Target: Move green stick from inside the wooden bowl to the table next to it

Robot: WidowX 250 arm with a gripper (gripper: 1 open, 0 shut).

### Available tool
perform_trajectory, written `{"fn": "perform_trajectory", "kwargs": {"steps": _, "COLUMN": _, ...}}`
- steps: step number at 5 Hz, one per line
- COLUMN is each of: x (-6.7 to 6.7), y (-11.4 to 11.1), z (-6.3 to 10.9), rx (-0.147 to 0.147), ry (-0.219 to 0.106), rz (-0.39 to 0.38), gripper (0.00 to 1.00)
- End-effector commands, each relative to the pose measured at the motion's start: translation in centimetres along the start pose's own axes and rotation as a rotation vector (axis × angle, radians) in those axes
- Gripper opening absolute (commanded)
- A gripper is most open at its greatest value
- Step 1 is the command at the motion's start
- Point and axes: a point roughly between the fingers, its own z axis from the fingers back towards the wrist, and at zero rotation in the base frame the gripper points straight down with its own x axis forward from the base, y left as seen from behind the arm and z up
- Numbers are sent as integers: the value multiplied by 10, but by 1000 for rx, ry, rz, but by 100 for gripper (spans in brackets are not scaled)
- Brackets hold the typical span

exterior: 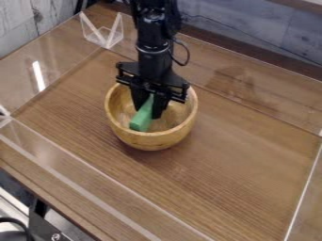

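Note:
The wooden bowl sits on the table near its middle. Inside it the green stick stands tilted, its lower end toward the bowl's left inner wall. My black gripper points straight down into the bowl and is shut on the upper end of the green stick. The fingertips are partly hidden against the stick and the bowl's far wall.
Clear acrylic walls run along the table's edges, with a clear bracket at the back left. Bare wood-grain tabletop lies to the right of and in front of the bowl. A grey wall stands behind.

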Motion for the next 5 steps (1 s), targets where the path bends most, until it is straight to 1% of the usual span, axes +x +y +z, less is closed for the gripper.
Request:
{"fn": "perform_trajectory", "kwargs": {"steps": 1, "x": 5, "y": 5, "z": 9, "rx": 2, "ry": -40, "rz": 7, "gripper": 0}}
{"fn": "perform_trajectory", "kwargs": {"steps": 3, "x": 6, "y": 4, "z": 36, "rx": -27, "ry": -56, "rz": 18, "gripper": 0}}
{"fn": "perform_trajectory", "kwargs": {"steps": 4, "x": 5, "y": 0, "z": 46, "rx": -41, "ry": -62, "rz": 16, "gripper": 0}}
{"fn": "perform_trajectory", "kwargs": {"steps": 5, "x": 3, "y": -8, "z": 49, "rx": -52, "ry": -59, "rz": 8, "gripper": 0}}
